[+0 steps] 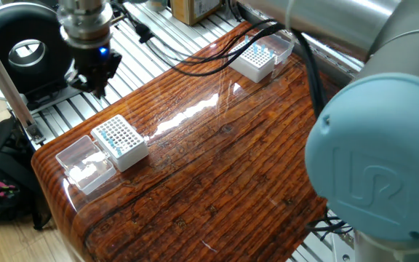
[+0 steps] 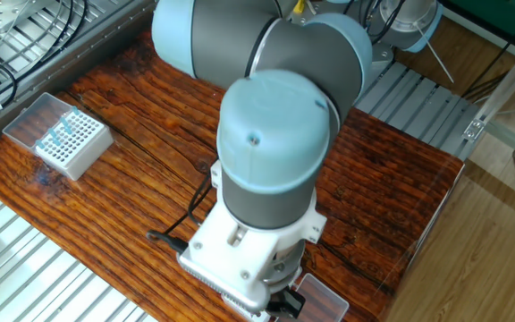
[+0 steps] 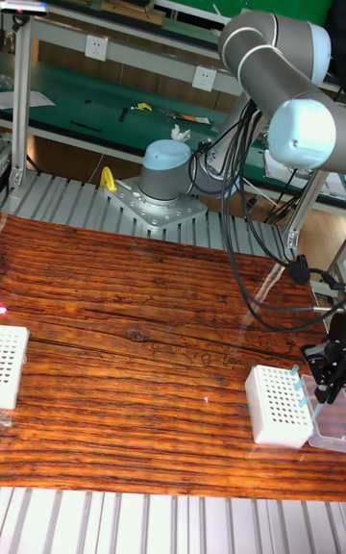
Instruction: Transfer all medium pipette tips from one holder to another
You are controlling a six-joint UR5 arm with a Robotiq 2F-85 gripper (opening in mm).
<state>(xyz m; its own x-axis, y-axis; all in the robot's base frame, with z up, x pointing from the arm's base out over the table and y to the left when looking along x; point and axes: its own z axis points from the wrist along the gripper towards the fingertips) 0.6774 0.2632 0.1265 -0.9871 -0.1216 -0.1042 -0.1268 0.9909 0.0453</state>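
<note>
Gripper point(image 1: 99, 89) seen above near box point(image 1: 121, 141) and its lid; jaws' opening cannot be told. Tips point(image 1: 257, 51) seated upright, long axis vertical, in far box point(image 1: 252, 62).

- Wooden table point(image 1: 224, 160): wide bare middle between the two white tip boxes, nothing standing there.
- Near box point(image 1: 121, 142) sits at one table corner, clear lid point(image 1: 86, 164) touching its outer side; approach from the table middle is free.
- Far box point(image 1: 253, 62) at the opposite end, black cables point(image 1: 209, 62) draped over the table edge just beside it.
- Gripper point(image 1: 97, 80) hangs above the table, over the near box and its lid.
- Black round device point(image 1: 24, 51) stands close behind the gripper.
- In the other fixed view the arm's wrist point(image 2: 271, 179) hides the near box.
</note>
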